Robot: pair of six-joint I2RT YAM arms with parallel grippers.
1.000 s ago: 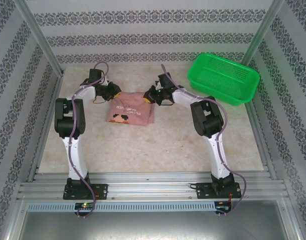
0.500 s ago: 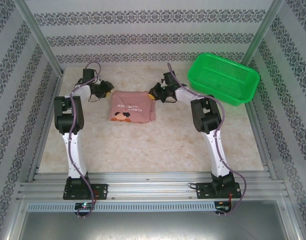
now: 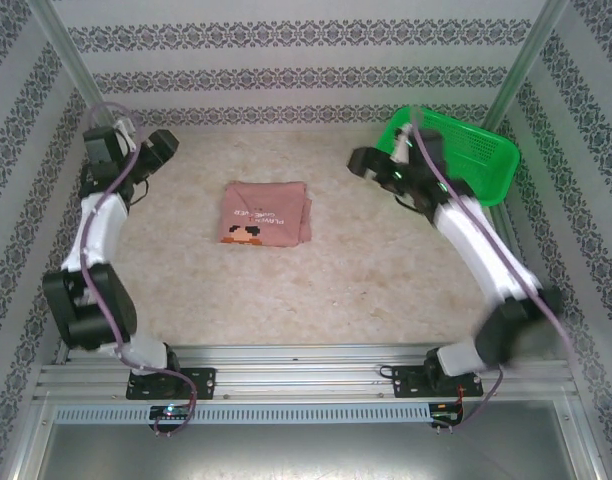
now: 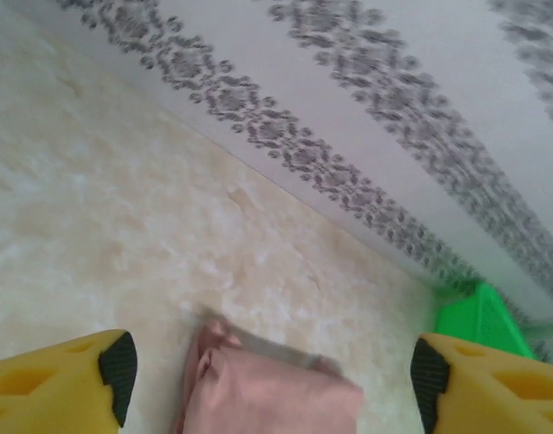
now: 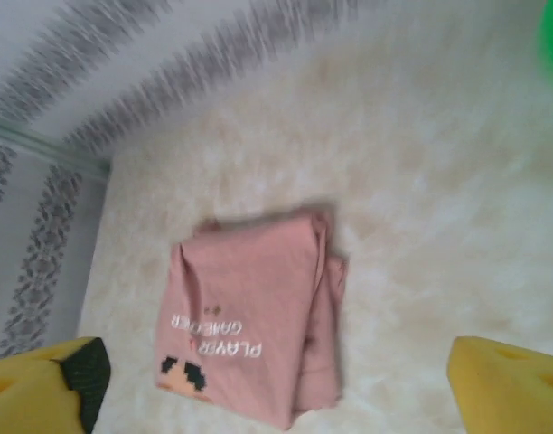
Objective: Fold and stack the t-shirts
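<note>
A folded pink t-shirt (image 3: 267, 213) lies flat on the table (image 3: 326, 290), between and well apart from the left gripper (image 3: 162, 145) and right gripper (image 3: 363, 161), both spread wide.

Blurred right arm (image 3: 478, 243); bottom-cropped t-shirt (image 4: 272, 398).

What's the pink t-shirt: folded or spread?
Folded: the t-shirt lies as a compact rectangle, layered edges along one side, print facing up.

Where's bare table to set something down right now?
Widest bare table: the near strip between the folded t-shirt and the arm bases. Also free left of it. Crowded far right: right tool beside the green basket.
</note>
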